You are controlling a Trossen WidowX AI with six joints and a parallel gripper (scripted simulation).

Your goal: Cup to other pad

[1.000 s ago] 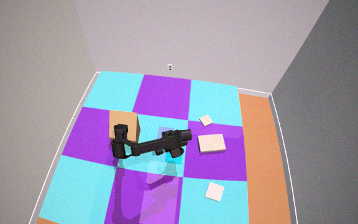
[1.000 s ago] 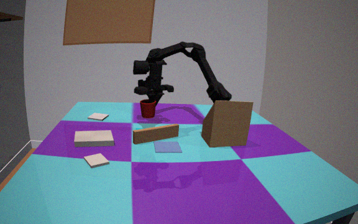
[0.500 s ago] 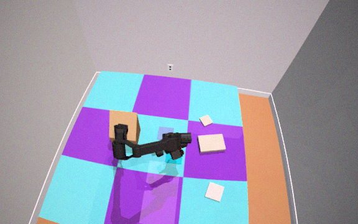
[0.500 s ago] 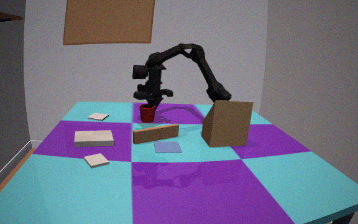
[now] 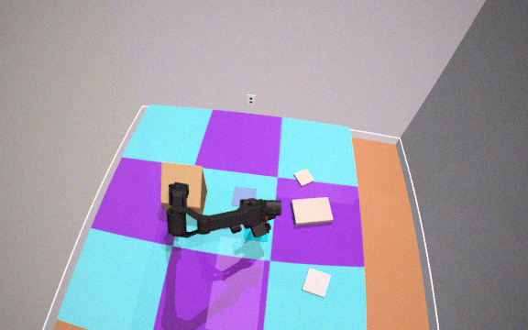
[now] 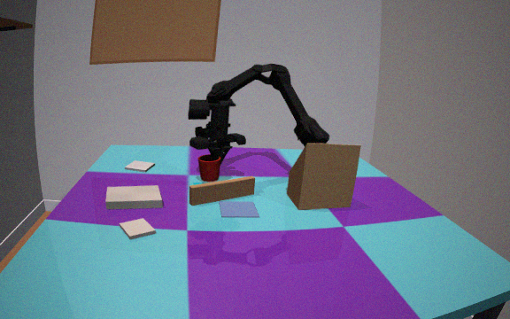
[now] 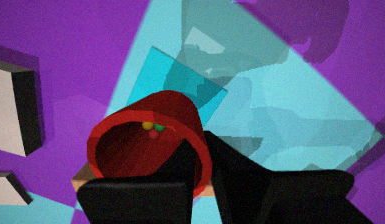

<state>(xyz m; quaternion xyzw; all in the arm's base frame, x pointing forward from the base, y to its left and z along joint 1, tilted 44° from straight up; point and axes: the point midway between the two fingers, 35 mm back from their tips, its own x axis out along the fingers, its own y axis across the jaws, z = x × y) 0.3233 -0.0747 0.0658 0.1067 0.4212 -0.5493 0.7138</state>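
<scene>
The cup (image 7: 148,145) fills the lower centre of the wrist view, its rim pinched by the nearly closed gripper (image 7: 193,170); only this view shows the marbles (image 7: 153,129) at its bottom, yellow, green and red. It also shows a cyan pad (image 7: 158,80) just above the cup. In the exterior view the cup (image 6: 209,167) hangs upright at frame centre, just behind a tilted wooden bar (image 6: 221,190), with a blue-grey pad (image 6: 238,209) in front of the bar. From the top the arm (image 5: 218,220) hides nearly all of the cup. A brown box (image 6: 323,175) stands to the right; three pale slabs (image 6: 134,197) lie to the left.
</scene>
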